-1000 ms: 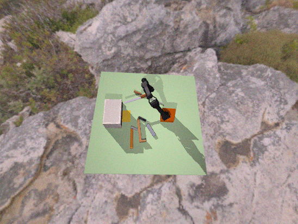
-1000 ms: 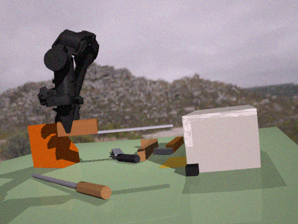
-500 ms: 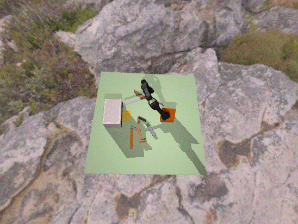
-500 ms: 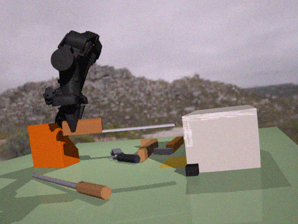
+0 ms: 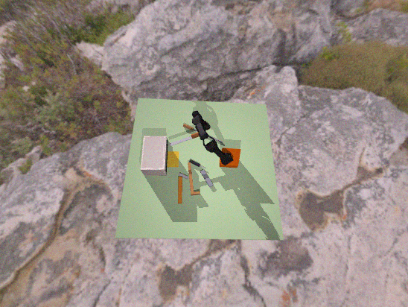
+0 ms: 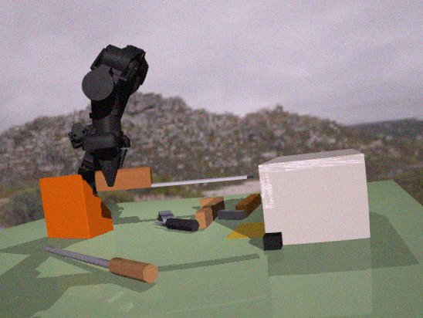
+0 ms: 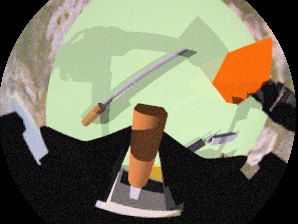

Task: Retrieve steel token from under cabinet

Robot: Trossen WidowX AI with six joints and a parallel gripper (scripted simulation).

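Observation:
My gripper [image 6: 110, 181] is shut on the brown handle of a long tool [image 5: 182, 140] [image 6: 131, 178] [image 7: 148, 145]. The tool's thin pale rod points toward the cabinet and ends in a small dark tip, held above the table. The white cabinet [image 5: 153, 153] [image 6: 316, 201] stands at the left in the top view. The yellow marked area [image 5: 173, 159] [image 6: 247, 231] [image 7: 157, 172] lies directly in front of it. The steel token is not visible in any view; the space under the cabinet is hidden.
A brown-handled rod [image 5: 187, 127] [image 6: 133, 268] [image 7: 93, 114] lies on the table. A black-handled tool [image 5: 194, 162] [image 6: 181, 224], an L-shaped brown piece [image 5: 191, 179] and a brown bar with a grey end [image 5: 180, 190] lie beyond the marked area. An orange block [image 6: 65, 208] [image 7: 245, 70] stands near the arm.

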